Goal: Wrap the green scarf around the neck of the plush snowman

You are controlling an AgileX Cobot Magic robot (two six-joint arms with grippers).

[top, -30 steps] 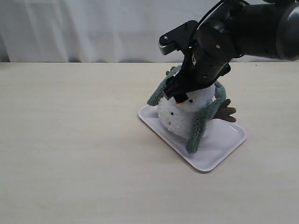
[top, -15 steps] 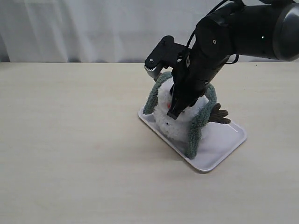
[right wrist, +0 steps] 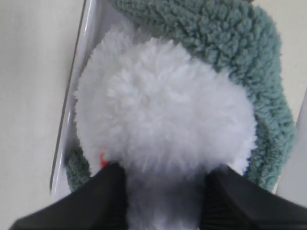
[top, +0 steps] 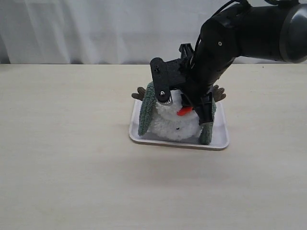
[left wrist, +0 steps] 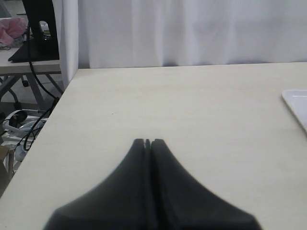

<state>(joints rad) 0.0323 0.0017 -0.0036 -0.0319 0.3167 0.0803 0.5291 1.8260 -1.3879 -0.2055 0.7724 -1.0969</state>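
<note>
Right wrist view: right gripper (right wrist: 165, 176) pinches the head of the plush snowman (right wrist: 158, 110) on the tray (top: 168, 143), green scarf (right wrist: 230, 48) looped behind it, 2 ends hanging frontward uncrossed; left gripper (left wrist: 147, 142), clenched empty, lies well apart.

We count one plush snowman (top: 175, 127), one green scarf (top: 145, 114), one white tray (top: 219, 137), one table (top: 72, 143), two twig arms (top: 219, 92), one orange nose (top: 183, 111), one left gripper (left wrist: 147, 142), one right gripper (top: 184, 102).
</note>
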